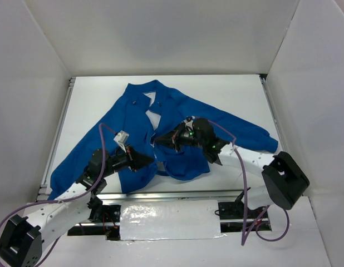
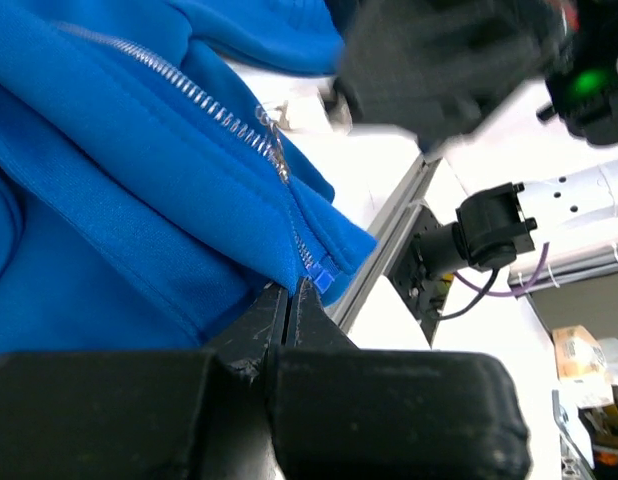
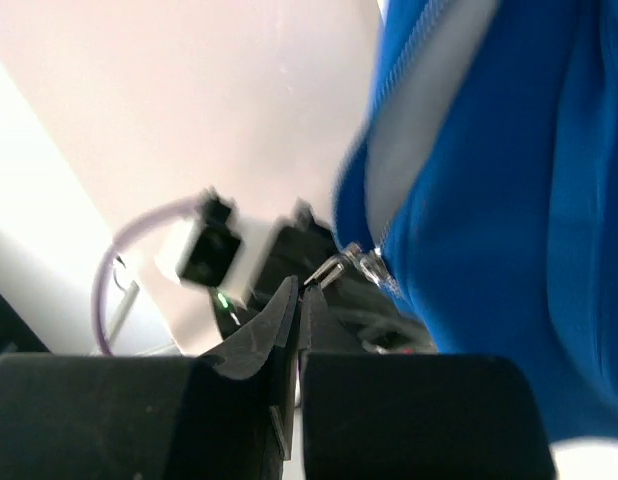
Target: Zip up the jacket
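Observation:
The royal-blue jacket (image 1: 177, 117) lies spread on the white table, collar at the far side, front partly open and showing white lining. My left gripper (image 1: 151, 162) is shut on the jacket's bottom hem beside the end of the silver zipper (image 2: 229, 120); in the left wrist view the jaws (image 2: 291, 292) pinch the blue fabric (image 2: 109, 230). My right gripper (image 1: 160, 139) sits just above it on the zipper line. In the right wrist view its jaws (image 3: 301, 287) are shut on the silver zipper pull (image 3: 334, 268), with the slider (image 3: 374, 264) low on the jacket (image 3: 499, 200).
White walls enclose the table on three sides. A metal rail (image 1: 161, 196) runs along the near edge, with a white taped plate (image 1: 169, 219) between the arm bases. The jacket's sleeves reach toward the left (image 1: 69, 169) and right (image 1: 252, 136) edges.

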Robot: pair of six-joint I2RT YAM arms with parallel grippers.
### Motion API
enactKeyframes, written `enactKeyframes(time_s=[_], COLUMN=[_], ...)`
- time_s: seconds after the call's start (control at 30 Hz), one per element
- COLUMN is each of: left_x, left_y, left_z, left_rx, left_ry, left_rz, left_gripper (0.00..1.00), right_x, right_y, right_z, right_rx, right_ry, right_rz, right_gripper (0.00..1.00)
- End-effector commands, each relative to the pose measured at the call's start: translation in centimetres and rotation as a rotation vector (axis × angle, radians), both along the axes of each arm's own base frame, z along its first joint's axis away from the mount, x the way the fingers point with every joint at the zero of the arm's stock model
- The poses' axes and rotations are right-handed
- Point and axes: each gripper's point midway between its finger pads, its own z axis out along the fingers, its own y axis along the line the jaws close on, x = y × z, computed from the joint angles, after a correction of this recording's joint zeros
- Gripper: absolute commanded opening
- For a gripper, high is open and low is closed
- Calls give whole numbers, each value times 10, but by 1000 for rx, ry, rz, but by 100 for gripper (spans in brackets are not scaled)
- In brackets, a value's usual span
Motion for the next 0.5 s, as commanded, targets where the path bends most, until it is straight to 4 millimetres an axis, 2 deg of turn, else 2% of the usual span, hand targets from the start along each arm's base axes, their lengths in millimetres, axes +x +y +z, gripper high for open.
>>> enactKeyframes(time_s=[0.0,0.03,0.13,0.3,0.4,0.43,0.47], left_x=[-38,-38,-43,-48,-50,-51,-51], left_y=[-6,-6,-5,-2,-3,-3,-3], left_z=[-30,-29,-32,-40,-40,-39,-39], left_rx=[58,56,64,85,77,74,75], left_ry=[111,108,113,131,132,133,132], left_rz=[-147,-144,-144,-144,-146,-150,-148], left_gripper=[0,0,0,0,0,0,0], right_x=[84,98,121,136,151,159,165], right_y=[-22,-23,-29,-33,-37,-41,-44], right_z=[84,84,87,101,97,104,96], right_rx=[133,115,102,98,77,83,71], right_ry=[-219,-220,-217,-244,-236,-247,-233], right_rz=[-250,-269,-308,-335,-355,-363,-370], right_gripper=[0,0,0,0,0,0,0])
